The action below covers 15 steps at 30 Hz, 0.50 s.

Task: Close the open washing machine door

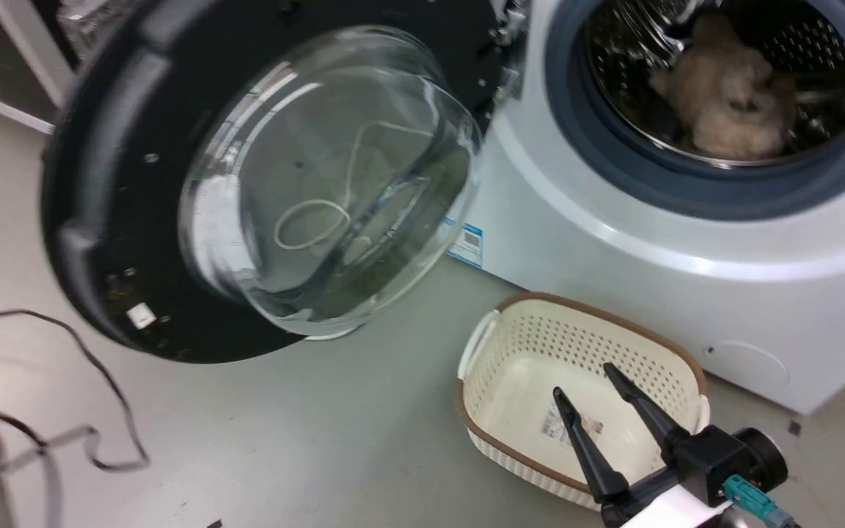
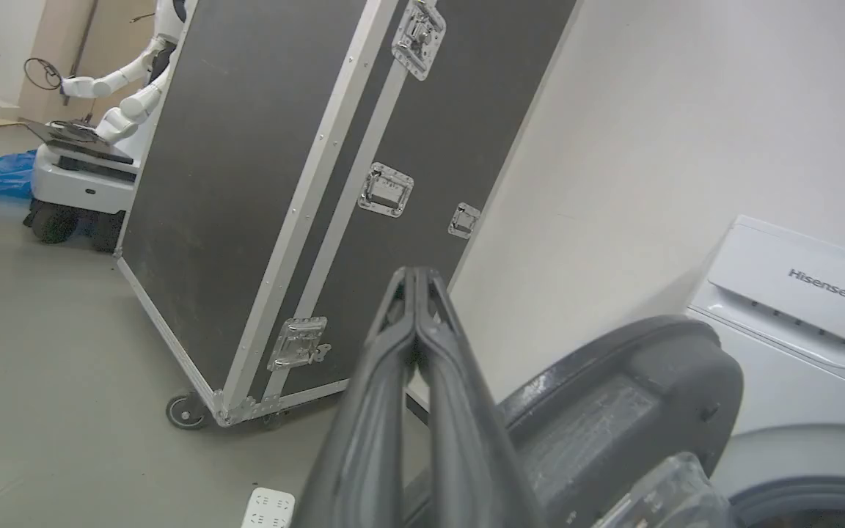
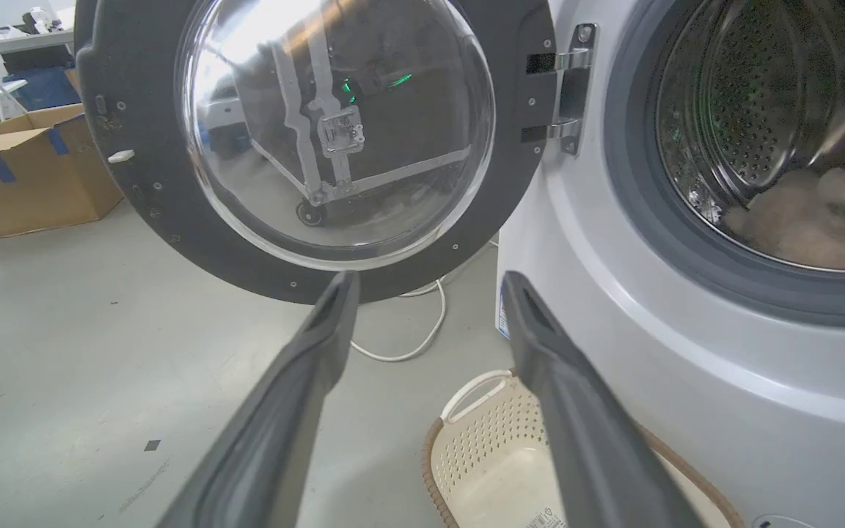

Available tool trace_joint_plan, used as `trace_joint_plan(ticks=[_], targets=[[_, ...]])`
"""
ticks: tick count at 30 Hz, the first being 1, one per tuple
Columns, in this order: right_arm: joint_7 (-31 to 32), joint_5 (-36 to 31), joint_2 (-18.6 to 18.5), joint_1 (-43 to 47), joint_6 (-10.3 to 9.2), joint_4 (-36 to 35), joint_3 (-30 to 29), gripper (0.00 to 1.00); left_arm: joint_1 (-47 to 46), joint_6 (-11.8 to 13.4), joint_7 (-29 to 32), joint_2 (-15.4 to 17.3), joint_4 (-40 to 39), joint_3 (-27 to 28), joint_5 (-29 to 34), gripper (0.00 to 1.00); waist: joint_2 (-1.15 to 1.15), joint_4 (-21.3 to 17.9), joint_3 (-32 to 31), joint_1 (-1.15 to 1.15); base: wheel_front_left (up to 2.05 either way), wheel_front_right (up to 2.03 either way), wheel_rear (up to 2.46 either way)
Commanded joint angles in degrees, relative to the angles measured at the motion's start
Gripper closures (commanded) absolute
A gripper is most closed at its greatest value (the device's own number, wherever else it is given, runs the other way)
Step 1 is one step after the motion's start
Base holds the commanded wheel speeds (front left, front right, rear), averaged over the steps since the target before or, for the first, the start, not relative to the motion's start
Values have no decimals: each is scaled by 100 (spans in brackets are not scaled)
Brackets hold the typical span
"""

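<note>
The washing machine door (image 1: pixel 268 183) hangs wide open leftward, hinged on its right, nearest the left tool (image 2: pixel 416 273), fingers together; the right tool (image 1: pixel 584 381), fingers apart, sits lower right.

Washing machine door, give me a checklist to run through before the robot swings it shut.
1. Washing machine door stands wide open, and its hinge looks intact: ok.
2. Drum mouth free: the fluffy beige item lies inside the drum, behind the grey ring: ok.
3. Left gripper is shut and sits by the door's outer side; contact with it: cannot tell.
4. Right gripper is open, above the basket, apart from the door: ok.
5. Basket low enough to miss the door's swing path: cannot tell.
</note>
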Motion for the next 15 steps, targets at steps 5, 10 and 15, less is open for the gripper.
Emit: trace_joint_plan(ticks=[5, 10, 15], targets=[[8, 20, -231, -106, 5, -41, 23, 0, -775, 462, 1269, 388, 1331, 595, -982, 100, 0, -361, 232, -1, 0, 0, 0], [5, 59, -328, -99, 5, -38, -4, 0, -1070, 647, 2013, 500, 2011, 886, -1596, 100, 0, -490, 274, -1, 0, 0, 0], [-3, 88, -335, -95, 5, -9, 3, 0, -1188, 641, 3094, 449, 2377, 1219, -2537, 100, 0, -598, 245, -1, 0, 0, 0]])
